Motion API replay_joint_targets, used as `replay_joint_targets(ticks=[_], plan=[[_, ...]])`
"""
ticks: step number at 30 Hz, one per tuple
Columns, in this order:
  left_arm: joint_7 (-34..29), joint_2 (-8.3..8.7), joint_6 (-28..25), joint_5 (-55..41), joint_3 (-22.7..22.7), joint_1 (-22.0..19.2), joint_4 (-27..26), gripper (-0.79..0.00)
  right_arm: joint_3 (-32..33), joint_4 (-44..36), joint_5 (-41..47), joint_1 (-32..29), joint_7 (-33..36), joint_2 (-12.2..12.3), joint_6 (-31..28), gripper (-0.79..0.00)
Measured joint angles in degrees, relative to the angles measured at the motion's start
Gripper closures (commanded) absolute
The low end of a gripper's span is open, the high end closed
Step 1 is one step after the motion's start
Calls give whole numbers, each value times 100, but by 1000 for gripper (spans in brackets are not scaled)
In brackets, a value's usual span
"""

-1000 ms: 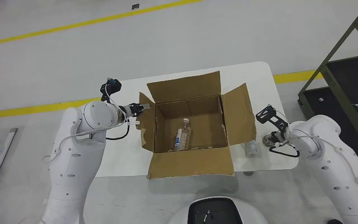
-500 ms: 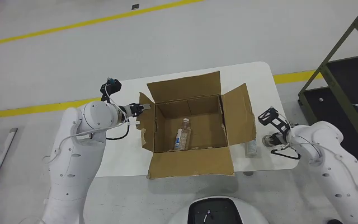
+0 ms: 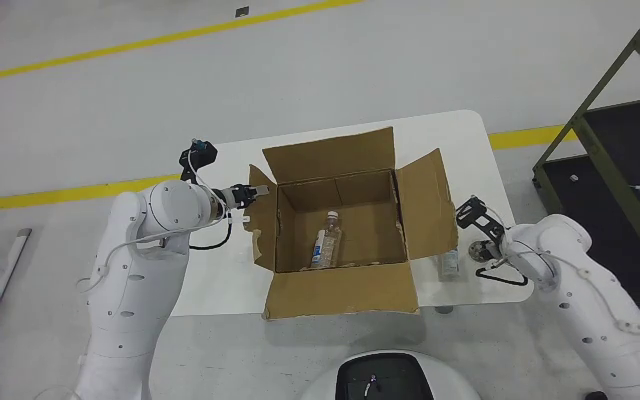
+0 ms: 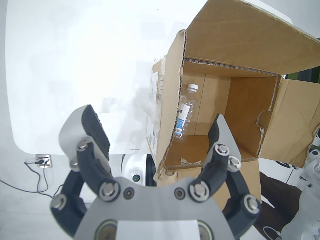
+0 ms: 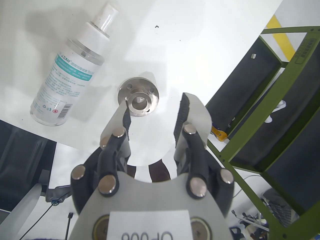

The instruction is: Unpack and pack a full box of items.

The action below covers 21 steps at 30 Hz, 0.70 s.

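An open cardboard box [image 3: 340, 290] stands in the middle of the white table [image 3: 225, 265]. A clear water bottle [image 3: 323, 240] lies flat on its floor, and the left wrist view looks in at this bottle [image 4: 185, 116]. My left gripper [image 4: 153, 114] is open at the box's [image 4: 250, 38] left side, its fingers either side of the left flap's edge. A white spray bottle [image 5: 70, 76] lies on the table right of the box. My right gripper [image 5: 155, 106] hangs open above the table's right edge, holding nothing, close to a small metal flange [image 5: 138, 100].
A green metal rack [image 3: 600, 130] with dark shelves stands off the table's right side, close to my right arm. The box's flaps are folded outward on all sides. Bare table [image 4: 75, 38] lies left of the box.
My right arm has shifted a little toward the box and the table's right edge. The left arm, box and bottles have not moved.
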Motion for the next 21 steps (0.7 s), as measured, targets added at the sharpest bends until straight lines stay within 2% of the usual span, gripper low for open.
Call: replay_joint_targets(ticks=[5, 9, 21], plan=[[0, 0, 0, 0, 0, 0, 0, -785, -64, 131, 46, 35, -44, -8, 10, -197], [0, 0, 0, 0, 0, 0, 0, -785, -134, 201, 80, 68, -55, -16, 19, -234], [0, 0, 0, 0, 0, 0, 0, -785, -104, 181, 141, 53, -28, 6, -17, -277]])
